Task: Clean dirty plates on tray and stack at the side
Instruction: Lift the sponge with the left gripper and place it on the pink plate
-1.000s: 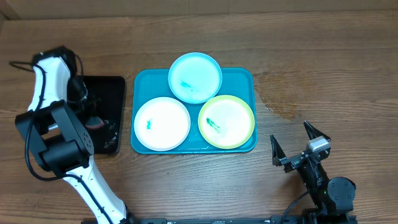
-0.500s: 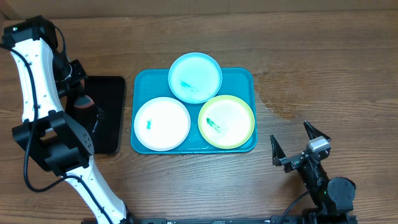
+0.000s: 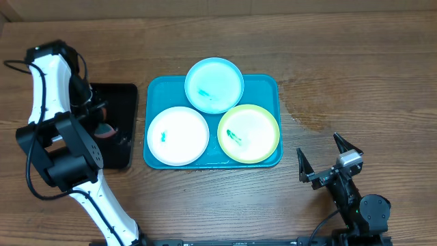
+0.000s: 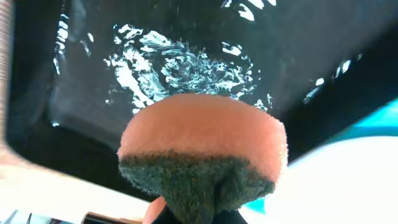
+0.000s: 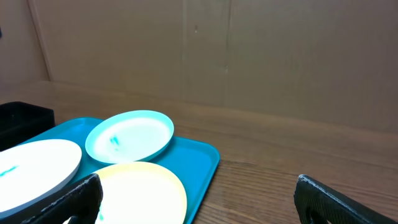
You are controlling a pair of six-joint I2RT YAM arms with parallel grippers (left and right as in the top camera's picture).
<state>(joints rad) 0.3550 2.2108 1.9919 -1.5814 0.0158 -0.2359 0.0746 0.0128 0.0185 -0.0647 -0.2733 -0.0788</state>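
The turquoise tray [image 3: 270,85] holds three plates: a white one [image 3: 177,136], a light blue one [image 3: 214,85] and a pale yellow one with a green rim [image 3: 248,133], each with small teal smears. My left gripper [image 3: 97,117] hangs over the black tray [image 3: 121,99], left of the plates, shut on a pink sponge [image 4: 205,140] whose dark scrub side faces the camera. At the table's front right my right gripper [image 3: 328,160] stands open and empty, away from the tray. Its view shows the yellow plate [image 5: 146,190] nearest and the blue plate [image 5: 130,134] behind.
The black tray [image 4: 186,56] is wet, with water glinting on its floor. A damp stain marks the wooden table [image 3: 307,109] right of the turquoise tray. A cardboard wall [image 5: 249,56] stands behind the table.
The left arm moved the sponge towards the far left of the black tray, then back, still over the tray. The right arm and the plates have not moved.
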